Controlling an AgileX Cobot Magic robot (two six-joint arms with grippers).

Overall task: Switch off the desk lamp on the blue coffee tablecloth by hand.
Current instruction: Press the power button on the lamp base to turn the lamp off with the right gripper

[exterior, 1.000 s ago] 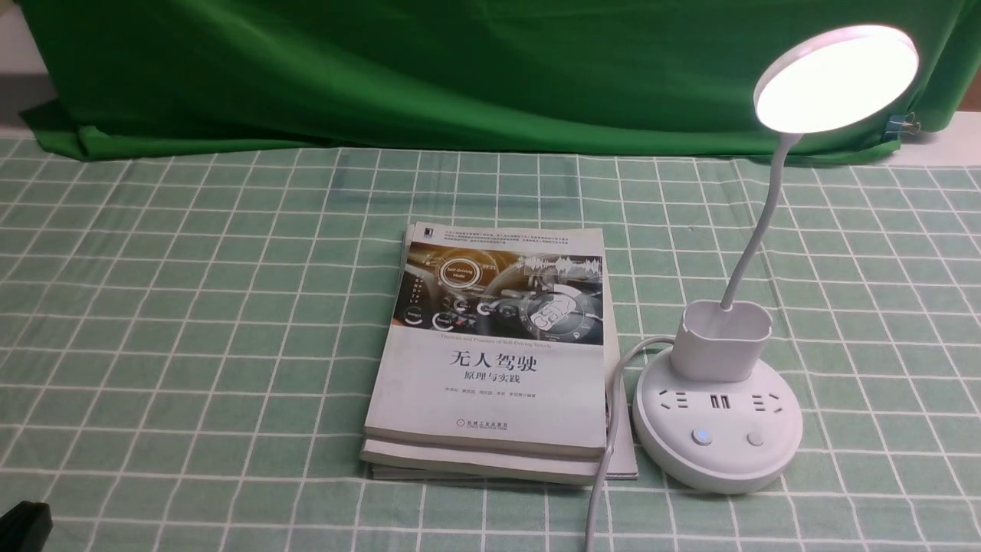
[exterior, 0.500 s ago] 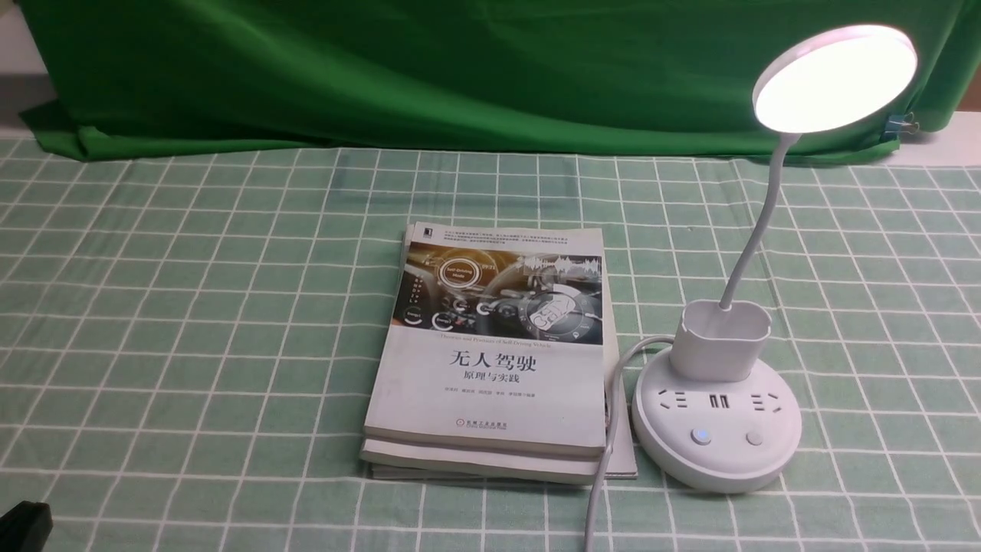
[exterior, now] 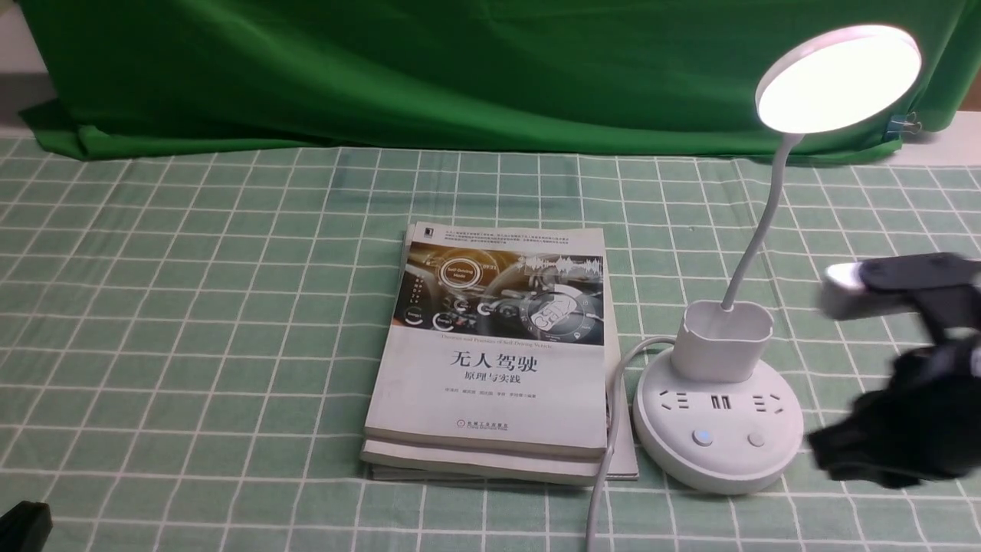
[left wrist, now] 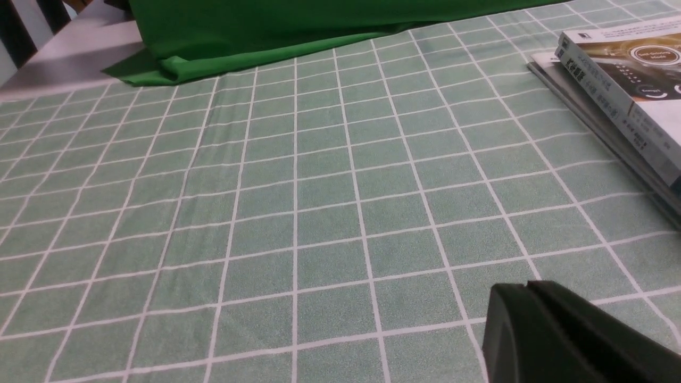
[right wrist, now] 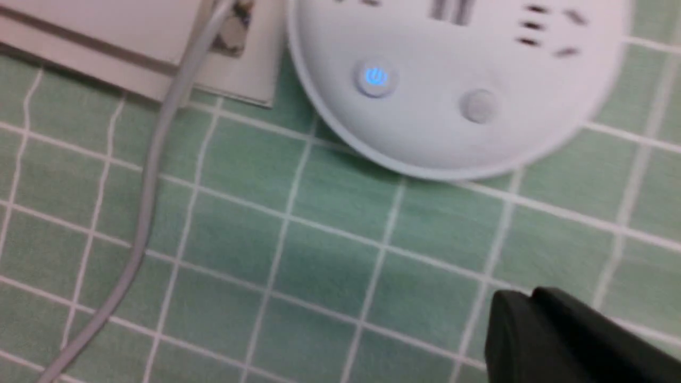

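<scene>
The white desk lamp stands at the right on the pale green checked tablecloth (exterior: pixel 191 307). Its disc head (exterior: pixel 838 78) is lit. Its round base (exterior: pixel 716 452) carries a blue-lit button (exterior: pixel 701 437) and a plain button (exterior: pixel 756 438). My right gripper (exterior: pixel 824 452) is shut and empty, blurred, just right of the base. In the right wrist view its black tips (right wrist: pixel 518 306) hover above the cloth short of the base (right wrist: pixel 457 138), with the lit button (right wrist: pixel 375 78) and the plain button (right wrist: pixel 479 105) ahead. My left gripper (left wrist: pixel 511 292) is shut and empty at the near left corner (exterior: pixel 23 525).
A stack of books (exterior: pixel 498 345) lies left of the lamp base. The lamp's white cable (exterior: pixel 605 475) runs from the base toward the front edge between book and base. Dark green backdrop fabric (exterior: pixel 460 69) hangs at the back.
My right arm has come into the front view from the right and now sits beside the lamp base. The lamp stays lit. The left arm has not moved.
</scene>
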